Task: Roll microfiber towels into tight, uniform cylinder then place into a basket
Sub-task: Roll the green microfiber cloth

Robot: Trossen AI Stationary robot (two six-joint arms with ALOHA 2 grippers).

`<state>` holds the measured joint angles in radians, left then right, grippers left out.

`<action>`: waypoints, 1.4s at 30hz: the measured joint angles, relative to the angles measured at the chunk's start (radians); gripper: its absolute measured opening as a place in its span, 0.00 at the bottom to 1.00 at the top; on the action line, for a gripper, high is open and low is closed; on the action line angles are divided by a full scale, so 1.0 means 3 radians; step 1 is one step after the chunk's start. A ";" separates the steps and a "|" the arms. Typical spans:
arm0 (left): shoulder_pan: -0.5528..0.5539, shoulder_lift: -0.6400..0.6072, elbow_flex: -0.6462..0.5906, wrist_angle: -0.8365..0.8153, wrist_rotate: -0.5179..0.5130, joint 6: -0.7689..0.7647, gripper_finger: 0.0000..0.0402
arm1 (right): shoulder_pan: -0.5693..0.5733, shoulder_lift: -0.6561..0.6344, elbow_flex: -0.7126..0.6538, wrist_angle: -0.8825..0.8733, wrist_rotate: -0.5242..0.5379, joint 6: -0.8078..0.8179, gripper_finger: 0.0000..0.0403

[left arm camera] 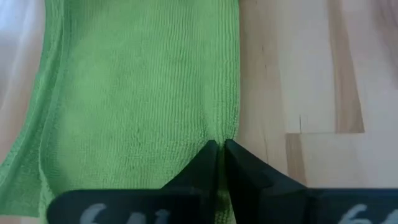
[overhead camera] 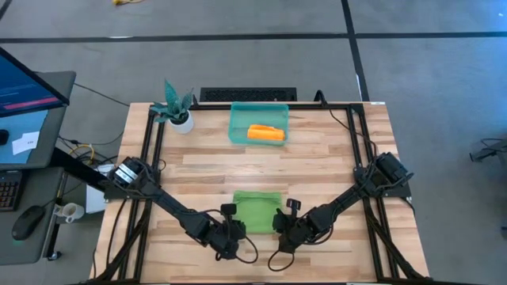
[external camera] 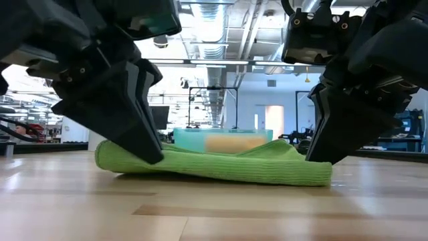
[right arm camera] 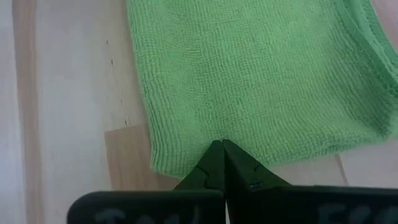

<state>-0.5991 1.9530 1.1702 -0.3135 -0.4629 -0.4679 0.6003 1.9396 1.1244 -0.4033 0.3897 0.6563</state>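
Left gripper [left arm camera: 219, 149] and right gripper [right arm camera: 219, 148] low at the near tabletop [overhead camera: 333, 158] edge, fingers pinched shut on the lime green towel's [overhead camera: 257, 210] two near corners. Orange-yellow towel [overhead camera: 265, 133], rolled, lies in the teal basket [overhead camera: 238, 127] at the far side.

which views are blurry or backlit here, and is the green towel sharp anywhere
Low view: both grippers are dark silhouettes against bright ceiling lights, and the basket behind is soft. Left wrist view: the green towel shows a crisp weave; its near fingers blur. High view: evenly lit.
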 joint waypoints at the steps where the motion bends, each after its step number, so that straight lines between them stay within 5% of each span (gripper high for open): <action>1: -0.0006 0.0000 0.0000 0.0000 -0.0007 0.0000 0.04 | 0.0000 0.0000 0.0000 0.0000 0.0000 0.0000 0.03; 19: -0.0018 -0.0005 0.0005 -0.0035 0.0015 -0.0018 0.06 | 0.0004 -0.0001 0.0000 -0.0033 -0.0013 -0.0001 0.03; 33: 0.0049 -0.0010 0.0008 -0.0062 0.0103 -0.0051 0.39 | 0.0006 -0.0001 0.0000 -0.0051 -0.0017 -0.0002 0.03; 42: -0.0072 -0.0227 0.0009 -0.0270 -0.0173 -0.0080 0.43 | 0.0039 -0.0004 0.0000 -0.0132 -0.0010 -0.0006 0.04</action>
<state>-0.6205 1.8847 1.1728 -0.3946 -0.5146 -0.4919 0.6120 1.9385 1.1244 -0.4428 0.3868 0.6544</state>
